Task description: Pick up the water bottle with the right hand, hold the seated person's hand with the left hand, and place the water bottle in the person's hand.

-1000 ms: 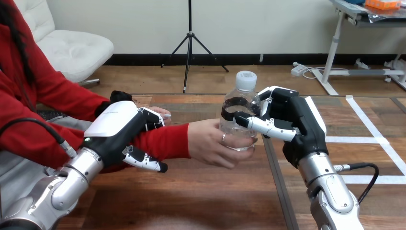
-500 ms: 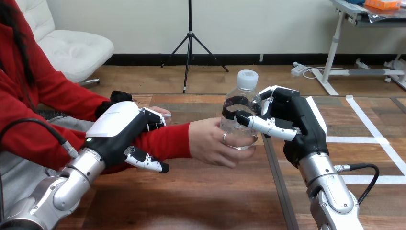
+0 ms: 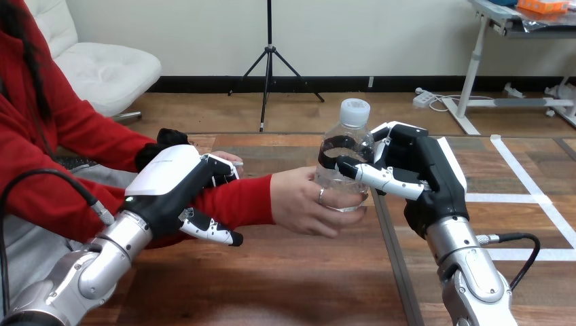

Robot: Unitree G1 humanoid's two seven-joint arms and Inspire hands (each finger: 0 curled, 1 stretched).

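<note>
Water bottle upright in right hand's grasp.

Wooden table
White tape lines lie on its right part, past a dark seam running front to back

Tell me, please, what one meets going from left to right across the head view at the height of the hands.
left hand → the person's hand → water bottle → right hand
</note>
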